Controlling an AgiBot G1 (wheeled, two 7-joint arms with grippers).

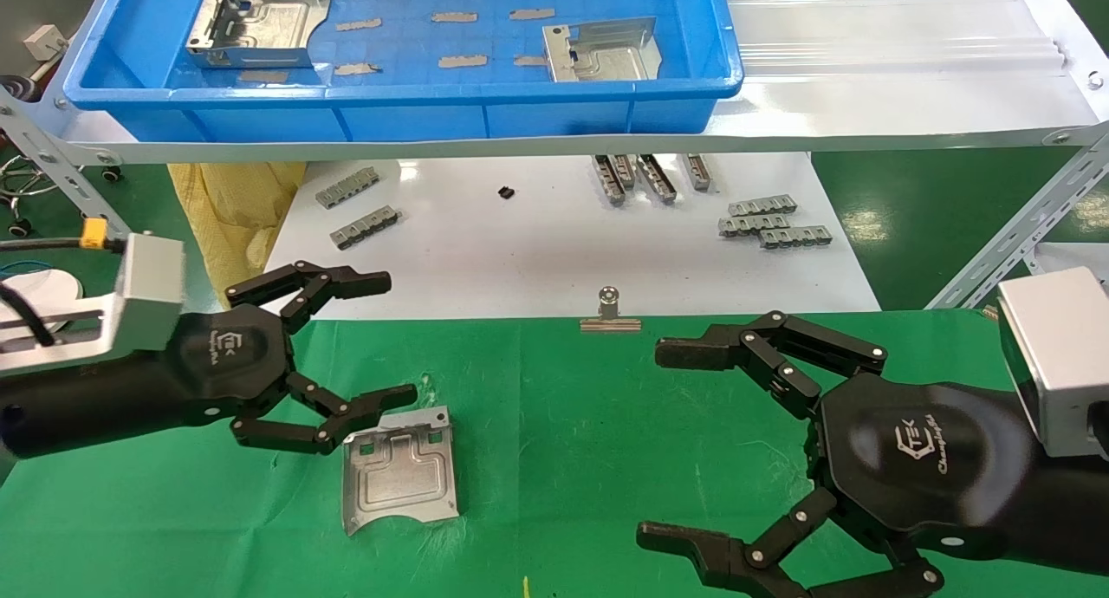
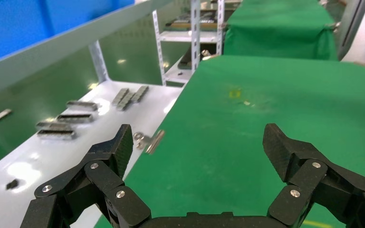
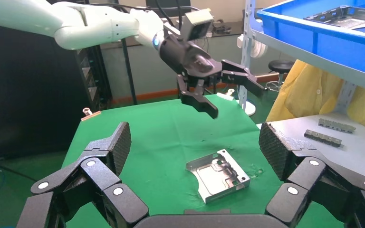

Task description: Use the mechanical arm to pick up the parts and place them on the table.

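**Left end effector clear of one delivered part**

Left end effector (image 1: 333,355) hangs wide open, empty, well above the part (image 1: 399,470) lying flat on the green surface (image 1: 563,459). Right end effector (image 1: 693,446) also spread wide, empty, parked higher nearby. Progress: one part placed; two parts (image 1: 258,19) (image 1: 602,50) left in the blue tray (image 1: 407,113) on the shelf. White board (image 1: 554,243) behind holds notched bars (image 1: 774,221).

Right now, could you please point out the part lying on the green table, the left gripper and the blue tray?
part (image 1: 400,472): head view, on its embossed middle.
left gripper (image 1: 381,338): head view, midway between its open fingertips.
blue tray (image 1: 416,117): head view, on its front wall.
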